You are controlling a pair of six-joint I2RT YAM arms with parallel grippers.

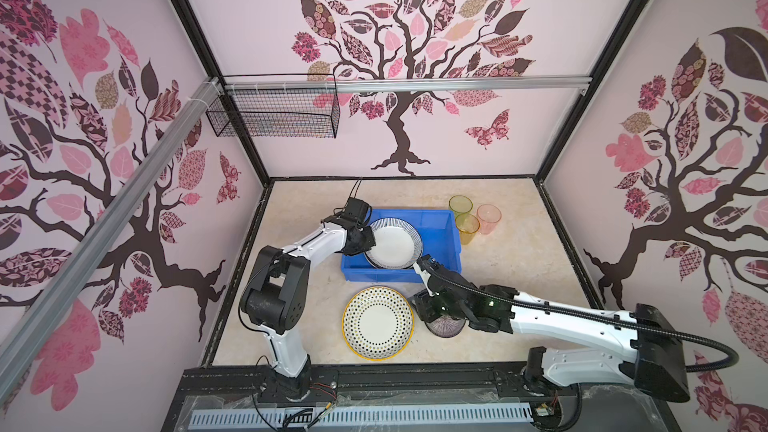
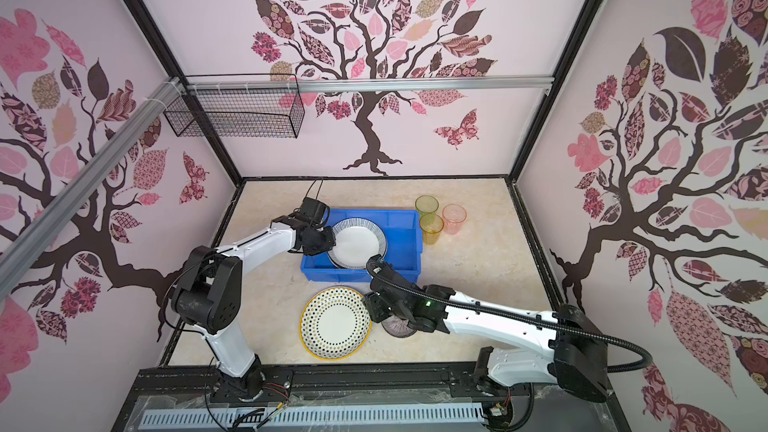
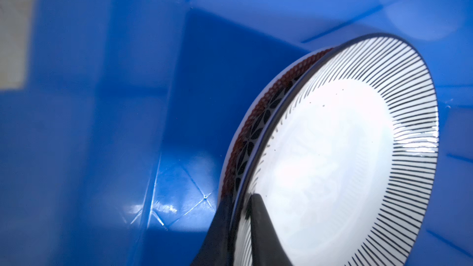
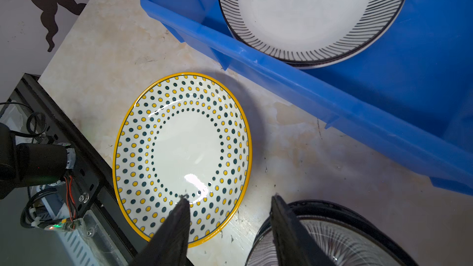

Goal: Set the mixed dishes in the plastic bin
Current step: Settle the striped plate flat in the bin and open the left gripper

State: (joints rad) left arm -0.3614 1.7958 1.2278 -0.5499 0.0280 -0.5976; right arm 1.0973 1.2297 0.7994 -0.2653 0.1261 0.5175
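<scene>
Pinching striped plate [image 1: 395,243] in blue bin [image 1: 441,222] mid-frame with left gripper [image 3: 240,197], holding right gripper [image 4: 229,197] spread beside dotted plate [image 1: 377,323] lower down.

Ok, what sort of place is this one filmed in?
Probably a staged robot test booth, not a real kitchen: tree-decal wall panels in a black frame enclose a small marble-look tabletop, with left arm and right arm mounted on a front rail.

The bin [image 1: 440,238] sits on the table [image 1: 519,268]. In its left half, the striped plate [image 1: 392,243] lies on a lower plate [image 3: 252,134]. The dotted plate [image 1: 377,323] lies before the bin, with the bowl [image 1: 445,329] just right of it. Three cups [image 1: 467,228] stand beside the bin's right rear corner.
</scene>
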